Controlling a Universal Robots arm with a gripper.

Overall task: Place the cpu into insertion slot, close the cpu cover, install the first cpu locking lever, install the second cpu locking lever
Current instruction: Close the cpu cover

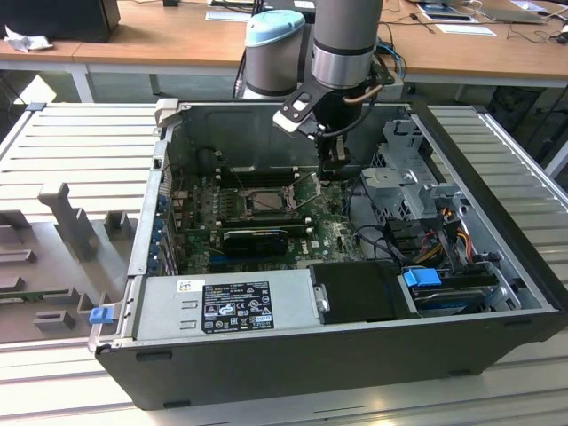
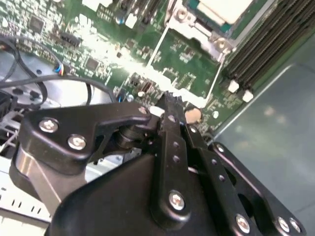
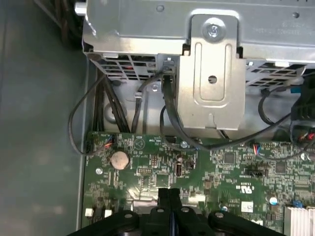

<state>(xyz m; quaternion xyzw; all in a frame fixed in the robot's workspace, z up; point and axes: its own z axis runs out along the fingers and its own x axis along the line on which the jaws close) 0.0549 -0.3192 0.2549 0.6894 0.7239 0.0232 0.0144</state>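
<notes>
The insertion slot sits on the green board inside the open case. In the second wrist view the cpu shows its pale top in the socket, with the silver cpu cover framing its edge. Thin wire locking levers reach out from the socket's corner over the board; one lever stands beside the slot. My gripper hangs just off the slot on the exterior view's right, low over the board. Its black fingers meet, shut with nothing between them, in both wrist views.
A grey power-supply box lies along the case's near side, and a long black card lies between it and the socket. The metal drive cage and loose cables crowd the exterior view's right. A coin battery sits near the fingers.
</notes>
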